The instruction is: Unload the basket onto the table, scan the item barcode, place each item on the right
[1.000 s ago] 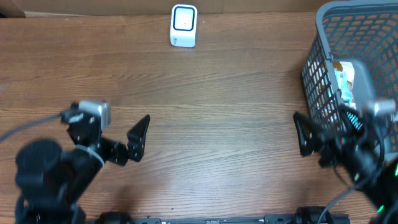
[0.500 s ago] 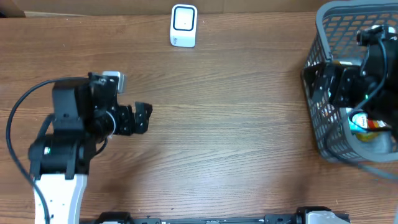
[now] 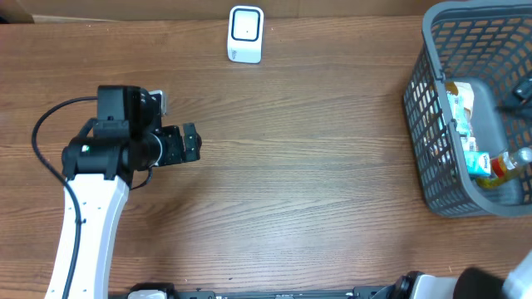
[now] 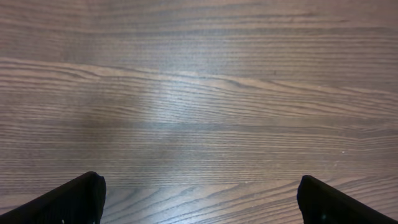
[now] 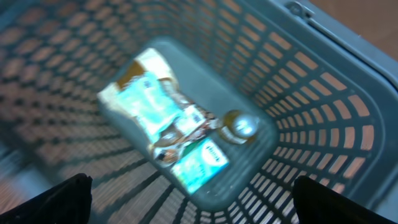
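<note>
Entry, nothing scanned yet: my right gripper (image 5: 196,200) wide open, empty, above the basket (image 5: 323,124), packets (image 5: 149,102) and bottle (image 5: 241,124) directly beneath it; my left gripper (image 4: 199,200) wide open, empty, over bare table (image 4: 199,93); lifting and presenting to the scanner (image 3: 245,34) outstanding.

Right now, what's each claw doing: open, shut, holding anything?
Left claw: open, empty, over the bare table.
Right claw: open, empty, above the basket.
</note>
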You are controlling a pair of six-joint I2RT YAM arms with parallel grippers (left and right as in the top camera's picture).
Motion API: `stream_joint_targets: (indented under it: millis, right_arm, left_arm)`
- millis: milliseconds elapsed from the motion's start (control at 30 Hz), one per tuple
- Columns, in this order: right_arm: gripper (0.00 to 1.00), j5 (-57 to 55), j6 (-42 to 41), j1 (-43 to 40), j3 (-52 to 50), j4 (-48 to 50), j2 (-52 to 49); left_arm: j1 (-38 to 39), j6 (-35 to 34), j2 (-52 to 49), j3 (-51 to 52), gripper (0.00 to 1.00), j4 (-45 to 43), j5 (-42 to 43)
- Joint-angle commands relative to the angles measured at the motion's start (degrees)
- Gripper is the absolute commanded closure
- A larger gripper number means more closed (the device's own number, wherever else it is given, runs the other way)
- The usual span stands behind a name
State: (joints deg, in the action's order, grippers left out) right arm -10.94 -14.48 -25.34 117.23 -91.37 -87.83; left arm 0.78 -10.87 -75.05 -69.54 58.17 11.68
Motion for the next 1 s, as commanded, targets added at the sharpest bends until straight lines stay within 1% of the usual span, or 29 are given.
stream_joint_targets:
  millis: [0,133,433,600,633,700,800,967]
  right_arm:
    - [0.0,-0.57,-0.5,-3.41,1.25,0.81,-3.85]
    - [0.0,-0.59,-0.44,-5.62,1.25,1.27,-7.37]
    - [0.02,-1.03,-0.07,-7.82,0.48,0.44,-13.99]
    - [0.06,-0.13,-0.09,-8.15,-0.63,1.07,-15.43]
    - [0.07,1.03,-0.02,-8.15,-0.55,1.27,-15.43]
    - [0.12,3.43,2.73,-8.02,0.63,1.55,-15.23]
    - [0.17,11.58,7.67,-7.41,5.64,0.85,-15.04]
    - [0.19,27.82,17.2,-3.28,16.7,-1.6,-15.04]
  left_arm:
    - [-0.11,-1.18,-2.38,-0.79,0.0,0.11,-0.7]
    - [-0.11,-1.2,-5.18,-0.79,0.0,0.02,-0.68]
    - [-0.11,-1.16,-11.3,-0.79,0.0,-2.69,-0.72]
    - [-0.11,-1.16,-14.27,-0.79,0.01,-2.69,-0.72]
    - [-0.11,-1.18,-14.71,-0.79,0.01,-2.71,-0.72]
    - [-0.11,-1.18,-15.65,-0.79,0.0,-2.71,-0.7]
    - [-0.09,-1.16,-16.81,-0.79,0.0,-2.71,-0.72]
    - [-0.09,-1.16,-17.57,-0.79,0.01,-2.71,-0.72]
